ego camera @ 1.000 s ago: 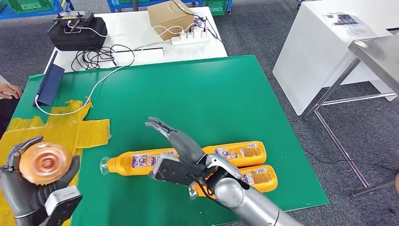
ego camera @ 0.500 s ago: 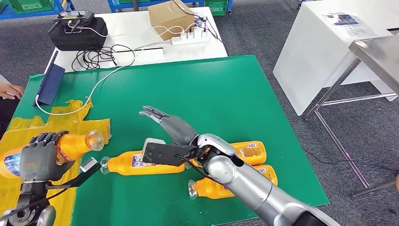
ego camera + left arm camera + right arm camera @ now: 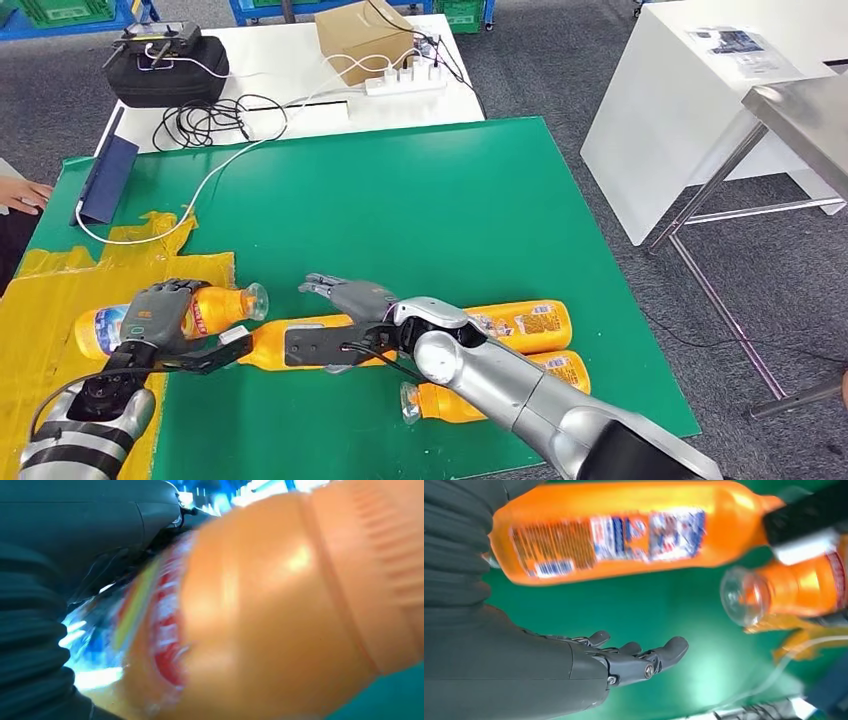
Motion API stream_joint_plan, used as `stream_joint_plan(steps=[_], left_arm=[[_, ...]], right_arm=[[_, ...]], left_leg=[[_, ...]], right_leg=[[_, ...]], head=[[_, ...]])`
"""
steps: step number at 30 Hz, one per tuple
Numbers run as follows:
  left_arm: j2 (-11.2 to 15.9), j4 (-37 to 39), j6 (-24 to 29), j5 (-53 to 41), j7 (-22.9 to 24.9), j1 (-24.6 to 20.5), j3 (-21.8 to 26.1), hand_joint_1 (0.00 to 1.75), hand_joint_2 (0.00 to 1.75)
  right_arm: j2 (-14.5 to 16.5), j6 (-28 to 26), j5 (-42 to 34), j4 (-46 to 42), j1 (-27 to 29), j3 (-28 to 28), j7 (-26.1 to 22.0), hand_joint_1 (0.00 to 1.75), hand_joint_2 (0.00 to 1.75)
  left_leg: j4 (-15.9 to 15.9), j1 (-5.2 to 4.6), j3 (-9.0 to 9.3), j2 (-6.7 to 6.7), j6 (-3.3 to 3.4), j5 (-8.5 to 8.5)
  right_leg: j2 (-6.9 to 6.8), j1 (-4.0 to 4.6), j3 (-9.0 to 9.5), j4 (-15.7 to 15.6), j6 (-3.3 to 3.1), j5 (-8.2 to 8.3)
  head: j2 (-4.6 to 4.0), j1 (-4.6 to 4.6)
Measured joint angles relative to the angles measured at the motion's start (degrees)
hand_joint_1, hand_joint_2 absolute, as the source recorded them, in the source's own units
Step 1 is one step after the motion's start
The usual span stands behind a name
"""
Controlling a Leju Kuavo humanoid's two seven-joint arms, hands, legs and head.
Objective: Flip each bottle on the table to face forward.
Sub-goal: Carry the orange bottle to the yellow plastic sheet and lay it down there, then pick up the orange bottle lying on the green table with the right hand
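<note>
Here we have 4 orange bottles on the green worktop (image 3: 420, 200), and our left hand (image 3: 160, 315) is wrapped around 1 of them, the held bottle (image 3: 175, 312), which lies across the yellow tape patch (image 3: 60, 290) at the worktop's left edge with its clear cap pointing toward the middle. In the left wrist view the bottle's orange shoulder (image 3: 280, 605) sits close against the lens, with a blurred red and blue label beside it, and we judge the hand is opening to set it down and let it go. Whether it already rests on the tape or hangs just above, we cannot tell

Our right hand (image 3: 345, 298) holds nothing; its fingers (image 3: 644, 657) are stretched out flat and spread over the middle bottle (image 3: 300, 345), probably poised to take it next. In the right wrist view that bottle (image 3: 624, 527) shows small print and a barcode-like patch, which suggests to us its back is up. 2 more, the far bottle (image 3: 525, 322) and the near bottle (image 3: 470, 398), lie side by side just beyond our right forearm, partly hidden by it

At the far left edge a person's hand (image 3: 20, 192) rests near the worktop
</note>
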Motion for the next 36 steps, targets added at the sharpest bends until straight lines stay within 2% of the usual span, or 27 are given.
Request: stream_joint_plan(steps=[5, 9, 18, 23, 24, 27, 28, 32, 36], left_arm=[[0.4, 4.2, -3.3, 4.3, -3.0, -3.2, -2.5, 0.00, 1.75], [0.5, 5.7, -4.1, 5.5, -3.6, -4.5, -3.6, 0.00, 0.00], [2.6, 6.5, -16.6, 20.4, -12.5, -9.0, -6.8, 0.00, 0.00], [2.0, 6.8, -22.4, 33.5, -18.2, -12.1, -7.6, 0.00, 0.00], [1.7, 6.8, -23.3, 36.5, -19.1, -12.7, -7.4, 0.00, 0.00], [0.4, 6.8, -25.3, 43.3, -20.8, -14.0, -6.4, 0.00, 0.00], [0.0, 6.7, -25.9, 45.5, -21.2, -14.2, -5.9, 0.00, 0.00], [-2.7, 5.5, -28.5, 56.8, -21.9, -14.3, -1.8, 0.00, 0.00], [-5.1, 3.3, -30.1, 63.8, -21.1, -14.0, 2.7, 0.00, 0.00]], right_arm=[[1.4, -1.6, 1.6, 5.7, -0.5, 0.6, 0.2, 0.00, 1.75], [2.0, -1.8, 1.9, 8.2, -0.8, 1.0, 0.3, 0.00, 1.75], [4.0, -3.4, 4.4, 16.2, -2.2, 1.0, 0.5, 0.00, 1.75], [4.8, -1.6, 6.2, 20.0, -2.2, 0.5, -0.6, 0.00, 1.75], [5.0, -0.6, 6.7, 20.7, -2.3, 0.5, -0.9, 0.24, 1.75], [5.7, 1.8, 7.9, 22.3, -2.7, 0.6, -1.5, 1.54, 1.75], [5.9, 2.5, 8.3, 22.8, -2.8, 0.8, -1.7, 1.75, 1.75], [6.6, 5.3, 10.0, 24.5, -3.6, 2.0, -3.0, 1.75, 1.75], [7.1, 5.5, 10.5, 25.5, -3.8, 3.1, -4.0, 1.75, 1.75]], left_leg=[[0.0, 0.01, 0.01, 0.00, -0.01, 0.06], [0.0, 0.01, 0.01, 0.00, -0.02, 0.07], [0.0, 0.01, 0.06, 0.01, -0.04, 0.08], [0.0, 0.01, 0.06, 0.00, -0.05, 0.11], [0.0, 0.00, 0.07, 0.03, -0.05, 0.11], [0.0, 0.00, 0.11, 0.13, -0.05, 0.10], [0.0, 0.00, 0.13, 0.15, -0.05, 0.10], [0.0, 0.03, 0.26, 0.21, -0.06, 0.09], [0.0, 0.04, 0.45, 0.43, -0.07, 0.07]], right_leg=[[0.00, 0.01, 0.01, 0.0, 0.00, 0.00], [-0.01, 0.00, 0.02, 0.0, 0.00, 0.00], [0.00, 0.01, -0.01, 0.1, 0.00, 0.01], [-0.01, 0.00, 0.00, 0.1, 0.00, 0.01], [0.01, 0.00, 0.01, 0.1, 0.00, 0.02], [0.06, 0.00, 0.01, 0.1, -0.01, 0.02], [0.07, 0.00, 0.01, 0.1, -0.01, 0.02], [0.10, 0.03, 0.07, 0.1, -0.01, 0.02], [0.26, 0.03, 0.20, 0.1, -0.02, 0.03]], head=[[0.00, 0.00], [0.00, 0.00], [0.00, 0.00], [0.00, 0.00], [0.00, 0.00], [0.00, 0.00], [0.00, 0.00], [0.00, 0.00], [0.00, 0.00]])
